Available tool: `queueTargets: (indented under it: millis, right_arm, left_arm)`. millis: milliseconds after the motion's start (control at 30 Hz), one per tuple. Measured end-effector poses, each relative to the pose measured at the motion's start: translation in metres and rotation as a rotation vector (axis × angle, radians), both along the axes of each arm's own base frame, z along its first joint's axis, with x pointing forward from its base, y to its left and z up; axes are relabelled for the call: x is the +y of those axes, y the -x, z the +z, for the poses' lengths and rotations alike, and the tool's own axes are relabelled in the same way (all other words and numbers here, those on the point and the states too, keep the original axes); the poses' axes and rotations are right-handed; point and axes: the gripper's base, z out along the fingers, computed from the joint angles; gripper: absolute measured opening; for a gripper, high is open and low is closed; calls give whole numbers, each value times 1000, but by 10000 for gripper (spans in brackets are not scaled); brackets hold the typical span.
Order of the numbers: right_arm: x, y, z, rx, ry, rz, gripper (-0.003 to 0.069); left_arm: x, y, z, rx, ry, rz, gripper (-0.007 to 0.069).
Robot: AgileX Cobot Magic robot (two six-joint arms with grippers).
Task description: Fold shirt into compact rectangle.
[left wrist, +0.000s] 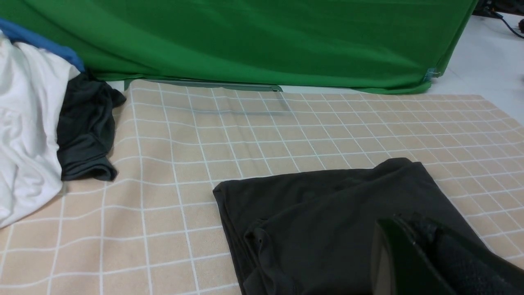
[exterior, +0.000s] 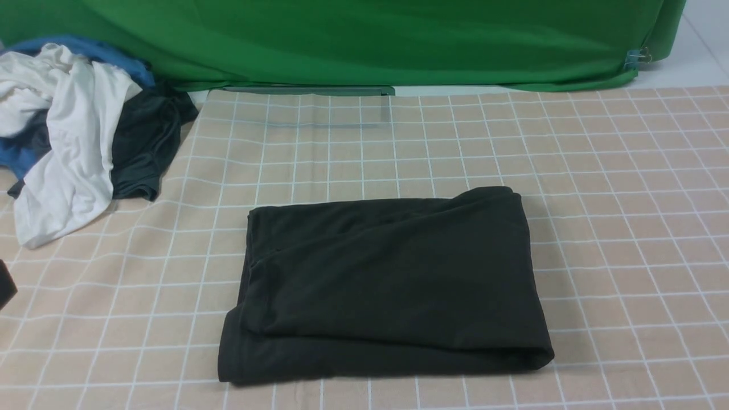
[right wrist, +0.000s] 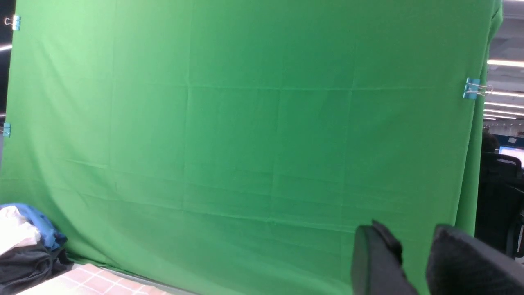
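Observation:
The black shirt (exterior: 387, 279) lies on the checked cloth as a folded rectangle, its doubled edge toward the front. Its chest print and neck label are hidden inside the fold. In the left wrist view the shirt (left wrist: 327, 221) lies just beyond my left gripper (left wrist: 413, 229), whose fingers sit together with nothing between them, raised off the fabric. My right gripper (right wrist: 415, 241) is lifted and faces the green backdrop. Its fingers are apart, with green showing in the gap, and they hold nothing. The front view shows no right gripper.
A pile of clothes sits at the far left: a white garment (exterior: 68, 148), a dark grey one (exterior: 145, 142) and a blue one (exterior: 85, 48). The green backdrop (exterior: 364, 40) closes the far side. A dark piece of my left arm (exterior: 4, 287) shows at the left edge.

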Motion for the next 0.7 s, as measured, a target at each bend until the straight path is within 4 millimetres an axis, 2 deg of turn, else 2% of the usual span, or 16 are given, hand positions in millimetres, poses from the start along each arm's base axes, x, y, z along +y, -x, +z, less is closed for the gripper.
queueTargets:
  millis: [133,267,433,467,567,600,633,667,700]
  right_arm:
    - [0,0,0,0,0,0,237]
    - [0,0,0,0,0,0,237]
    - [0,0,0,0,0,0,237]
    - [0,0,0,0,0,0,237]
    - [0,0,0,0,1,0,237]
    - [0,0,0,0,1,0,237]
    - [0,0,0,0,1,0,237]
    - [0,0,0,0,1,0,237]
    - [0,0,0,0,1,0,237]
  left_arm:
    - [1,0,0,-3,-12,7,19]
    - [6,-5,2,-77,-58,58,19]
    - [11,-15,-9,-298,-90,141,19]
    - [14,-15,-20,-359,-93,182,19]
    - [18,-18,-57,-374,-103,248,19]
    - [19,-18,-75,-373,-117,276,19]
    - [19,-18,-75,-373,-117,276,19]
    - [21,-19,-97,-348,-140,300,19]
    - [22,-19,-108,-340,-158,311,19]
